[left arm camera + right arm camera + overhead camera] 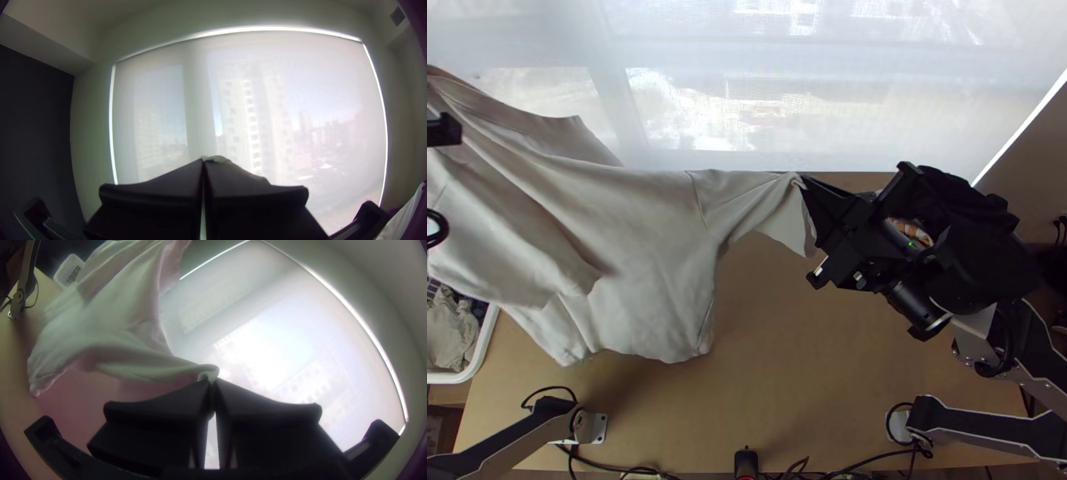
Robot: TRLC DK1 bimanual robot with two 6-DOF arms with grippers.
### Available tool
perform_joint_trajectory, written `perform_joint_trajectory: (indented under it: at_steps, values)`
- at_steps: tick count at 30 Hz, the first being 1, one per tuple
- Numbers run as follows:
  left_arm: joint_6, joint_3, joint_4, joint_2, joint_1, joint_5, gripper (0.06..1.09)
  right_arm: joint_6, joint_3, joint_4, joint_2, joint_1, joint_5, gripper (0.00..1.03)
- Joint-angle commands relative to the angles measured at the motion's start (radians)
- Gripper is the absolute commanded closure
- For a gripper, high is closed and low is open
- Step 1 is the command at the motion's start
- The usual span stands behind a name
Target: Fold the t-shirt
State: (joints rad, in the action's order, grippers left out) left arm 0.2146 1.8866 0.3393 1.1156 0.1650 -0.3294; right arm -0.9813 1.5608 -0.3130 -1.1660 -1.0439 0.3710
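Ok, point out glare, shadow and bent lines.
Top view: glare through the sheer white fabric blind, shadow on the light wooden table by the pale beige t-shirt; left wrist view: blind's edges bowed; right wrist view: blind partly washed out.

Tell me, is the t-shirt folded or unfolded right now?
Unfolded: the t-shirt hangs in loose creases, one sleeve pinched in the right gripper, with more cloth caught at the left gripper's tips.

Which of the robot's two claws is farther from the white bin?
The right gripper, its jaws shut on one sleeve of the shirt; the left gripper is on the white bin's side.
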Motion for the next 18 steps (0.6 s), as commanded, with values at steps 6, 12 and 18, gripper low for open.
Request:
perform_joint_trajectory:
  at_steps: [6,12,18]
  values:
    - [0.04,-0.319,-0.283,0.176,0.188,0.01,1.05,0.006,-0.292,-0.044,0.167,0.137,-0.004,1.0]
    - [0.077,-0.386,-0.418,0.345,0.303,0.038,1.05,0.053,-0.447,-0.063,0.262,0.222,-0.035,1.0]
    - [0.062,-0.365,-0.514,0.538,0.409,0.041,1.05,0.122,-0.545,-0.1,0.336,0.274,-0.035,1.0]
